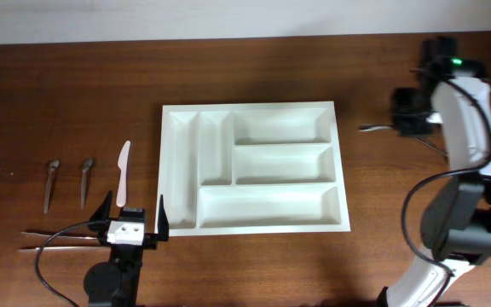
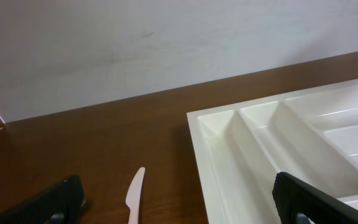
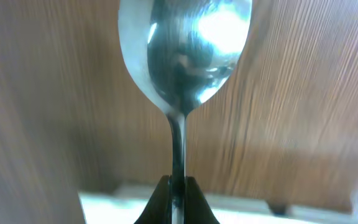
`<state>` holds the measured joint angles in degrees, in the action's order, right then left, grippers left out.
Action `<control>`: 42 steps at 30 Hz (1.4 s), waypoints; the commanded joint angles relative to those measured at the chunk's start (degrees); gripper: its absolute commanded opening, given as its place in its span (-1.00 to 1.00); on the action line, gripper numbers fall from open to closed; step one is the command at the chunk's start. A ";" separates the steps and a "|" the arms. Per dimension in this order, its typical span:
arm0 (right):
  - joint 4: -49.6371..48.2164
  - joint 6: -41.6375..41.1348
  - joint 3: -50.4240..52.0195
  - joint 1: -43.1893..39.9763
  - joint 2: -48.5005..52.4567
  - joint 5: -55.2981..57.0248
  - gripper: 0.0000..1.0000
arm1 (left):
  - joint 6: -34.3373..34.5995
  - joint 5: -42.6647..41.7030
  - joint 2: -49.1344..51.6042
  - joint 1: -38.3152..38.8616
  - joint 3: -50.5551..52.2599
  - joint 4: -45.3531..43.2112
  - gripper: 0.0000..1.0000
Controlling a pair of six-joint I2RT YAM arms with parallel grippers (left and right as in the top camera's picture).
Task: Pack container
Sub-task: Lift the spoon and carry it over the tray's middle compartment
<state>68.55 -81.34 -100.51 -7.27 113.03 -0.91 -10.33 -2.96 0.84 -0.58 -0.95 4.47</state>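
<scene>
The container [image 1: 267, 205], a white five-compartment tray, lies flat near the middle of the wooden table [image 1: 75, 85], with its two narrow slots on the side facing the left arm and its three long compartments on the side facing the right arm. The left gripper [image 1: 134, 206] hovers just off the container's near-left corner with its jaws spread wide and nothing between them; the left wrist view shows both dark fingers [image 2: 42, 202] apart, the left one over bare wood and the right one over the white tray. A white plastic knife [image 1: 124, 173] lies just left of the container, roughly parallel to its left edge and clear of it. Further left of the container lie two small dark utensils [image 1: 50, 183], side by side, of a type that cannot be determined. Two long thin sticks [image 1: 58, 237] lie crosswise, nearer the front edge of the table. The right gripper [image 1: 403, 124] is right of the container, clear of its right rim, with its jaws clamped on the handle of a metal spoon [image 3: 185, 56], whose bowl points away from the wrist.
</scene>
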 commanded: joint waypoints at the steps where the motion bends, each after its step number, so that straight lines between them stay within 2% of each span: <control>1: 0.70 -6.03 -0.70 5.70 -0.17 -2.73 -0.93 | -0.94 0.39 -0.39 -0.35 0.48 -0.15 0.98; 10: 0.31 -8.22 -0.70 17.55 -0.09 -1.64 -0.92 | -0.92 0.39 -0.39 -0.33 0.48 -0.15 0.99; 24: 5.20 -24.28 -0.63 28.79 0.00 -1.66 -0.87 | -0.94 0.39 -0.39 -0.33 0.48 -0.15 0.98; 30: 5.20 -25.70 -0.20 31.30 1.79 -1.46 -0.86 | -0.94 0.39 -0.39 -0.33 0.48 -0.15 0.99; 42: 5.07 -25.70 2.23 31.19 5.55 -1.46 -0.82 | -0.94 0.39 -0.39 -0.35 0.48 -0.15 0.99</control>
<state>73.49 -105.91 -98.87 23.88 117.36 -2.94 -10.33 -2.96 0.84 -0.58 -0.95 4.47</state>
